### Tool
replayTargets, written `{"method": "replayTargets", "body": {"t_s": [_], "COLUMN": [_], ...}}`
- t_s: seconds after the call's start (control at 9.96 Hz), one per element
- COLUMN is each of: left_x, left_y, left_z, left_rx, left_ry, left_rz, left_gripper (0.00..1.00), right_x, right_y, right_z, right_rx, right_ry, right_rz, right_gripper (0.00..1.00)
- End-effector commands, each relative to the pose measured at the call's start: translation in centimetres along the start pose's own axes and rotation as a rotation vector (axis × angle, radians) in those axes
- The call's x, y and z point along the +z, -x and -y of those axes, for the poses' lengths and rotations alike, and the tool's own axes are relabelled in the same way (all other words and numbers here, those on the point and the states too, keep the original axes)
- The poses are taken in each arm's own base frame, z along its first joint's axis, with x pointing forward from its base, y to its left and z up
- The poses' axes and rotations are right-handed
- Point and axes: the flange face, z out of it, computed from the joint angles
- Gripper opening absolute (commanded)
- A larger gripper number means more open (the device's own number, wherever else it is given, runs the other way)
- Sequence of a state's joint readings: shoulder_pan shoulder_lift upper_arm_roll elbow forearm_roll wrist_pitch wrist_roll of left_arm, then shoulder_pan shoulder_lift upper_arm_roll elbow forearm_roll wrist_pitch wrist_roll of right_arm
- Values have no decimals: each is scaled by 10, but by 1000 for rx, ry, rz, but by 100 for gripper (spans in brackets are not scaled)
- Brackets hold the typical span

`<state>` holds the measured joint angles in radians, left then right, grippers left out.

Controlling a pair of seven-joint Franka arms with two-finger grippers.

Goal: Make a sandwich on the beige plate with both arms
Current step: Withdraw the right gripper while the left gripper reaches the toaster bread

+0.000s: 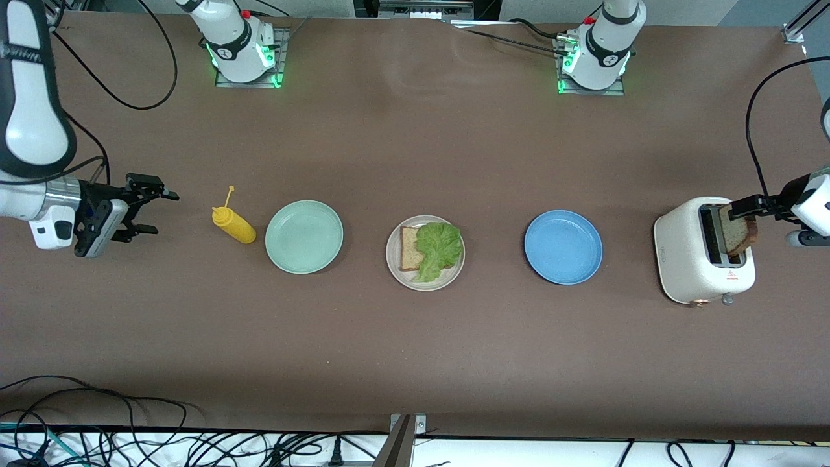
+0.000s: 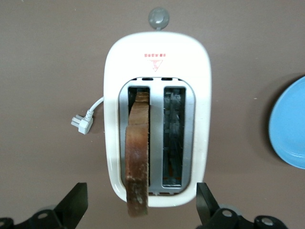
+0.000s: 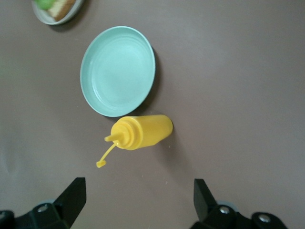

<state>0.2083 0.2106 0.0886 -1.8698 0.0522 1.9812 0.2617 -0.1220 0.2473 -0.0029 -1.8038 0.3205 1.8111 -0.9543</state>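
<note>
The beige plate point(image 1: 449, 275) lies mid-table and holds one brown-crusted bread slice point(image 1: 409, 248) with a ruffled green lettuce leaf point(image 1: 440, 249) partly over it. A second bread slice point(image 1: 740, 235) point(image 2: 137, 152) leans out of one slot of the white toaster point(image 1: 692, 259) point(image 2: 157, 52) at the left arm's end of the table. My left gripper point(image 1: 746, 217) point(image 2: 141, 205) hovers over the toaster, open, its fingers wide apart on either side of the slice's upper end and not touching it. My right gripper point(image 1: 159, 211) point(image 3: 138, 200) moves open and empty over bare table near the right arm's end.
A yellow squeeze bottle point(image 1: 235, 224) point(image 3: 143, 132) lies on its side beside a mint-green plate point(image 1: 303, 236) point(image 3: 116, 71). A blue plate point(image 1: 563, 246) point(image 2: 290, 124) sits between the beige plate and the toaster. The toaster's plug point(image 2: 82, 124) rests on the table beside it.
</note>
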Motion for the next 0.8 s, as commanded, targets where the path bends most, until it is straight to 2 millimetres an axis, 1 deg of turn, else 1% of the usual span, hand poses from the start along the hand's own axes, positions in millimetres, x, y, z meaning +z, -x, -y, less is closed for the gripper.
{"method": "replayTargets", "body": {"t_s": [0.0, 0.1, 0.2, 0.3, 0.5, 0.6, 0.7], "left_x": [16, 18, 19, 21, 18, 14, 10], "left_y": [13, 14, 13, 13, 11, 11, 9], "left_z": [-1, -1, -1, -1, 2, 9, 10], "left_rx": [32, 33, 37, 46, 78, 79, 83], "left_ry": [-34, -32, -31, -30, -44, -46, -48], "left_rz": [-1, 6, 9, 15, 12, 5, -1], "left_gripper": [87, 45, 12, 0, 0, 0, 0], "right_x": [-28, -38, -50, -60, -95, -108, -118], "right_y": [-15, -18, -21, -22, -29, -31, -32], "right_z": [42, 55, 67, 77, 90, 97, 106], "right_rx": [132, 201, 310, 403, 466, 547, 649], "right_ry": [112, 172, 229, 261, 353, 395, 404], "right_rz": [47, 66, 68, 57, 76, 89, 87], "right_gripper": [100, 100, 100, 100, 100, 100, 100]}}
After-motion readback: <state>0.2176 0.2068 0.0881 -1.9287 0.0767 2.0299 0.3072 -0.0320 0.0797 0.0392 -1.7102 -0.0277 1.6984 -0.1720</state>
